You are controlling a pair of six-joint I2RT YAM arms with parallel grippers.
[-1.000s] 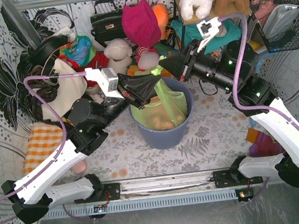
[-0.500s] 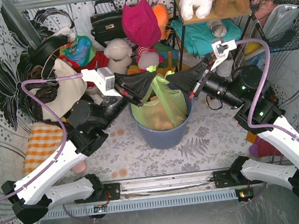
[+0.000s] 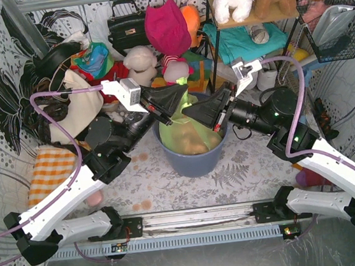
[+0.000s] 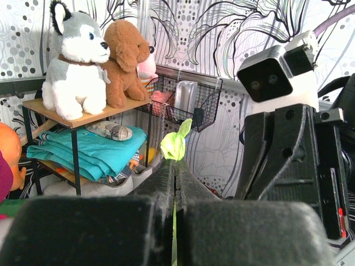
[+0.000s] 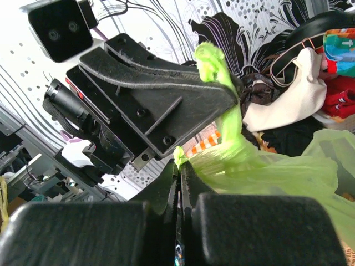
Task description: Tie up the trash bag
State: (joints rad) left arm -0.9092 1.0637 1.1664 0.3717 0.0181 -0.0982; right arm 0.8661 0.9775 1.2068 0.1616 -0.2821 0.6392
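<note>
Green trash bag (image 3: 193,131) handles stay clamped in left hand (image 3: 184,91) and right hand (image 3: 187,113), which has swung leftward.

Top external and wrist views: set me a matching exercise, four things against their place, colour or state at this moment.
Things:
1. trash bag
2. left tool
3. husky plush
4. blue-grey bin

Place, colour or state:
A. sitting on the wooden shelf
B. shut on a handle strip
C. standing on the table, bag inside
D. lime-green, its body down in the bin

Pairs: 1-D, 2-B, 3-A, 4-C
</note>
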